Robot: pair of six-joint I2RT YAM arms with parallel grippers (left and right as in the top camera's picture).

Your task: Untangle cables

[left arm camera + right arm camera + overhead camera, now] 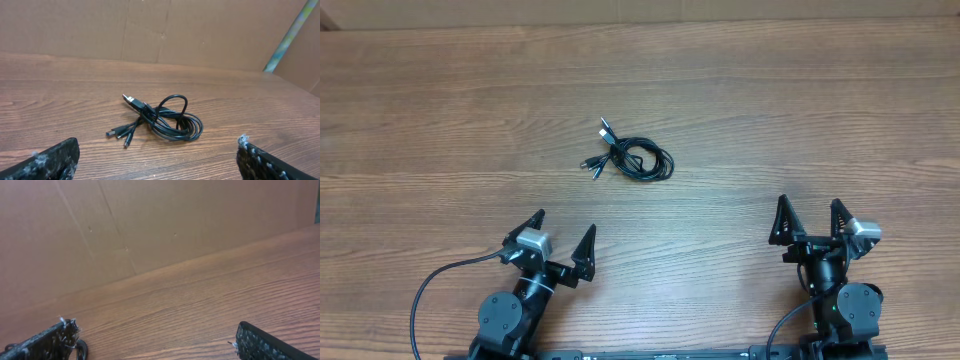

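Observation:
The cables [635, 157] lie in one small black tangle on the wooden table [800, 90], a little left of centre. It is a coiled loop with several plug ends sticking out to the left, one of them silver-tipped. The left wrist view shows the cables [165, 120] straight ahead, well beyond the fingertips. My left gripper [565, 222] [159, 145] is open and empty, near the front edge, below and left of the tangle. At the front right, my right gripper [809, 202] [152, 332] also stands open and empty over bare wood.
A brown cardboard wall [150, 30] closes off the far side of the table. A narrow gap between the cardboard walls shows at the far right in the left wrist view. Thick black wires [425, 295] run from the arm bases along the front edge.

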